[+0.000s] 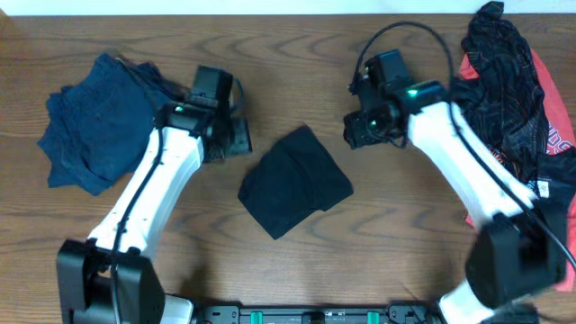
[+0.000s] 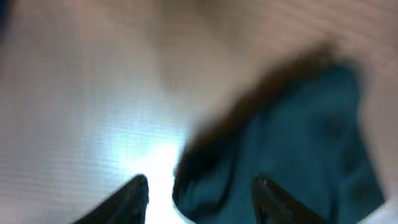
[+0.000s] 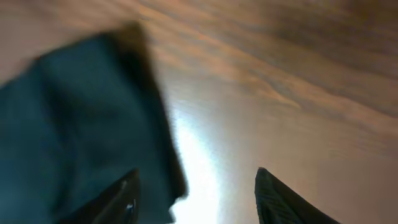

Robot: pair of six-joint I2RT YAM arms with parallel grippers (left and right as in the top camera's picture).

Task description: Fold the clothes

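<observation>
Hovering at either side of the folded dark garment (image 1: 295,180), both of my grippers are released and hold nothing. My left gripper (image 2: 200,182) has its jaws spread, with the garment's edge showing in the gap. My right gripper (image 3: 198,173) is spread the same way over bright wood, with the cloth lying to the left in its own view. The garment sits in the middle of the table (image 1: 297,63) as a compact diamond-shaped bundle between my two arms.

Beside my left arm, toward the table's left end, lies a blue stack (image 1: 94,121) of clothes. At the right edge a black garment (image 1: 499,81) is heaped loosely over a red garment (image 1: 556,135), and my right arm crosses in front of that heap in the overhead view. Nothing lies between either gripper and the folded bundle.

Only the overhead camera shows the two piles and the bundle's whole outline. The wrist cameras are blurred and show just cloth, wood grain and a patch of glare. In them the cloth reads teal, though it looks almost black from above. My fingertips do not touch the table.
</observation>
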